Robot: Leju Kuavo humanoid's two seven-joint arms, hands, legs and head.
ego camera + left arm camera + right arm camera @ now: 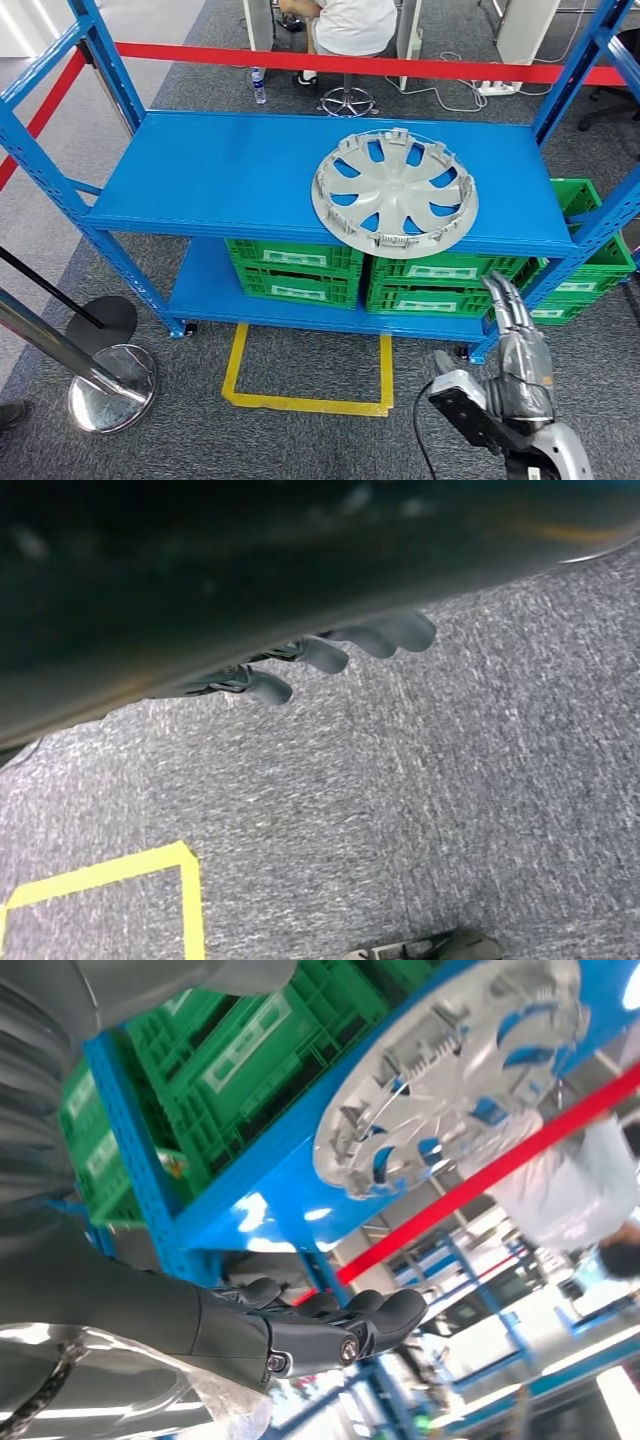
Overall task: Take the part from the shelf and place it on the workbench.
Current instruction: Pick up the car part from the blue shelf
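The part, a silver wheel cover [394, 192], lies flat on the top board of the blue shelf [211, 170], right of centre in the head view, with its near rim pushed slightly past the shelf's front edge. That overhang looks like the reason it sits where it does: a lip sticking out gives fingers something to get under, where a disc lying flush on the board would offer none. The right hand [521, 345] rises in the lower right of the frame, below and in front of the shelf edge and clear of the cover, its fingers [377, 1312] stretched out nearly straight and close together with nothing in them, so it is open and empty. The flat, extended pose suits sliding under or against a thin rim more than clamping a block, and I judge this to be the approach, with no contact made. The left hand [332, 650] hangs over grey carpet [453, 800], near a corner of the yellow floor tape [185, 880]; its fingertips show apart and hold nothing, so it reads as open and idle. Green crates [302, 268] fill the lower shelf, directly beneath the cover. A red barrier bar [340, 62] runs across the upper part of the frame behind the shelf, and beyond it a seated person [351, 25] is at a desk. No workbench is visible, so the placing spot cannot be judged from here.
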